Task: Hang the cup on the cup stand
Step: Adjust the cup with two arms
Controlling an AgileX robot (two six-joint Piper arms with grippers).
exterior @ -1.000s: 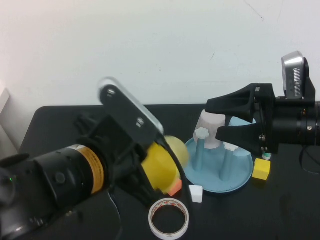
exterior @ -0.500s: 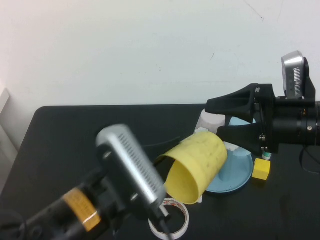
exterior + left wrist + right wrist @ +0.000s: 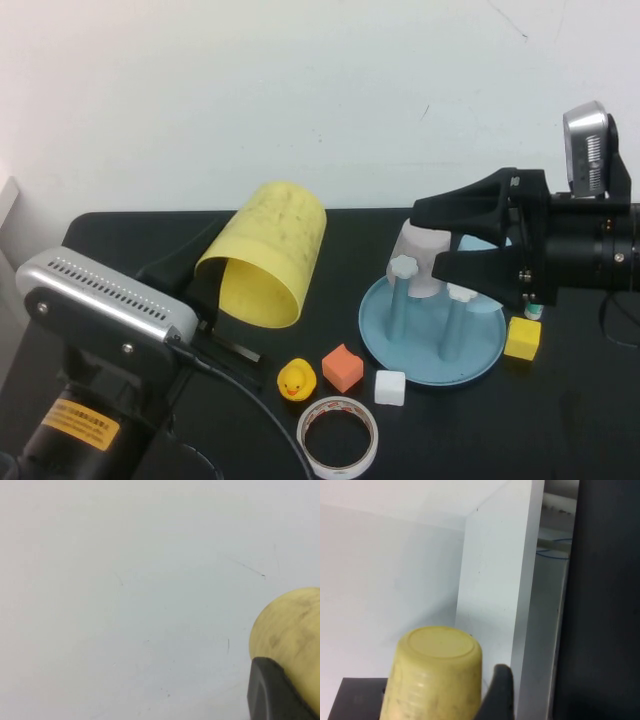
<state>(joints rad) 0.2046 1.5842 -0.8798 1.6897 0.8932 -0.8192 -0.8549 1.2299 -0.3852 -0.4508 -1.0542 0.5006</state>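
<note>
Near the bench's front edge lie a roll of tape (image 3: 338,437), a white cube (image 3: 390,387), an orange cube (image 3: 343,367) and a small rubber duck (image 3: 296,380). Toward the front-left corner, the left gripper (image 3: 225,290) is clamped on the cup (image 3: 266,252), a smooth, scuffed yellow plastic tumbler, tapered and handleless, held clear of the dark tabletop; its long axis tilts, the open mouth facing down and forward, the closed base up and toward the rear wall. To the right, the cup stand (image 3: 432,362), a round light blue plastic tray, carries upright blue pegs with white flower knobs, and a pale pinkish-white cup (image 3: 423,256) sits upside down on a far peg. A yellow cube (image 3: 522,338) lies just beside the tray. The right gripper (image 3: 435,235) hovers over the stand's far side near the right edge, fingers apart around nothing.
</note>
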